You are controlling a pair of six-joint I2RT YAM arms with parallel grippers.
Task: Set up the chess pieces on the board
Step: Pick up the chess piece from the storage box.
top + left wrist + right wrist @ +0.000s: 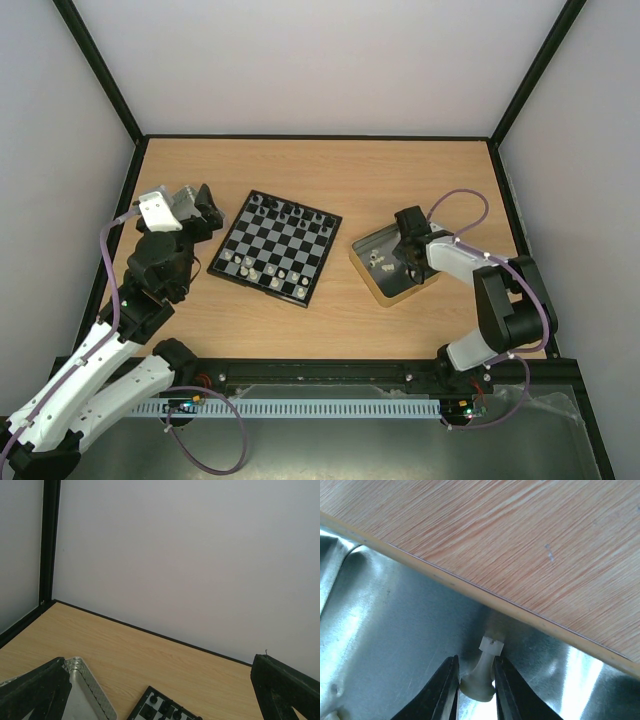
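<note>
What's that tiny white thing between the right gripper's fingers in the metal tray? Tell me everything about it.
The white chess piece is cream, plastic-looking and glossy, with a rounded base, slim neck and notched square top. It sits in the metal tray, top toward the tray's wall. The right gripper's black fingers seem to touch both sides of its base.

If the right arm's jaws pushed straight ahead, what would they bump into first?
A white piece is already held between the jaws. Just past it stands the tray wall, likely the first thing hit, though depth is unclear.
</note>
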